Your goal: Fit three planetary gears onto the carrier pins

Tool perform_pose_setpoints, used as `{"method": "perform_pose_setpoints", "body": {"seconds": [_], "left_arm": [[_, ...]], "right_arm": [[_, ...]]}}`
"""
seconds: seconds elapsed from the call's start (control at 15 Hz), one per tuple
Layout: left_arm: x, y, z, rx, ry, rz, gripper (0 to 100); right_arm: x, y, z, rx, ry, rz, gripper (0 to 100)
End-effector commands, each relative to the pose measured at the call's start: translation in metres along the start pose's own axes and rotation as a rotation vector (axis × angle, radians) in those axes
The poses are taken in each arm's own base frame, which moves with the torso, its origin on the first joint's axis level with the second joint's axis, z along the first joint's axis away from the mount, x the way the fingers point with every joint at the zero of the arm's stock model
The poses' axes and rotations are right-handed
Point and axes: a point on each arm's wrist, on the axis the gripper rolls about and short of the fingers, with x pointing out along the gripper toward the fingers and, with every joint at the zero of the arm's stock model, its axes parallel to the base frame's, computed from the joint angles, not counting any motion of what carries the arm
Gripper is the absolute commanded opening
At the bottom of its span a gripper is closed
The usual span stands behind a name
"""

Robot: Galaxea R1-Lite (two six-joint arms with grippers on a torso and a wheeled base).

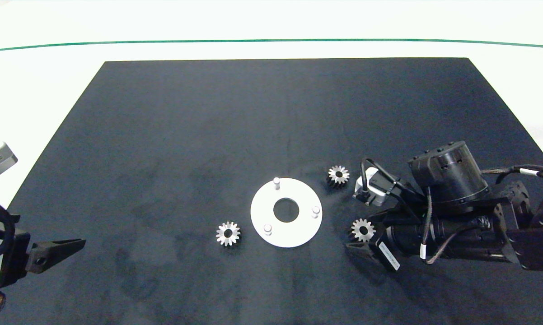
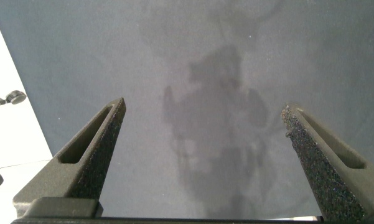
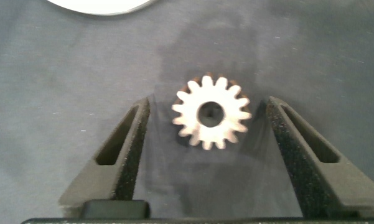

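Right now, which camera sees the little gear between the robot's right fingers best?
The right wrist view: the gear fills the middle, teeth and centre hole clear, lying on the mat between the open right hand without touching either finger. The head view shows the same gear small, beside the white disc. The left wrist view shows no gear, only mat.

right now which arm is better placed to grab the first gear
Right. The right gripper is open, its fingers straddling a planetary gear lying on the mat beside the white disc. The left gripper is also open, but parked near the mat's left edge with no gear between its fingers.
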Motion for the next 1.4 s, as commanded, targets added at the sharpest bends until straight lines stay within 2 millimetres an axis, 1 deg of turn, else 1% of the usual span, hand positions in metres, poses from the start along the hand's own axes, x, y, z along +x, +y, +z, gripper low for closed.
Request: {"method": "perform_pose_setpoints", "body": {"seconds": [0.07,1.4], "left_arm": [[-0.0002,0.0002,-0.0003,0.001,0.003,0.002,100],[-0.0044,0.0010,0.0002,-0.004,-0.015,0.008,100]], "right_arm": [[-0.0007,0.0002,0.0004,-0.003,-0.001,-0.003,69],[0.0080,0.0033,-0.0011,-0.010,0.023,0.008,28]]}}
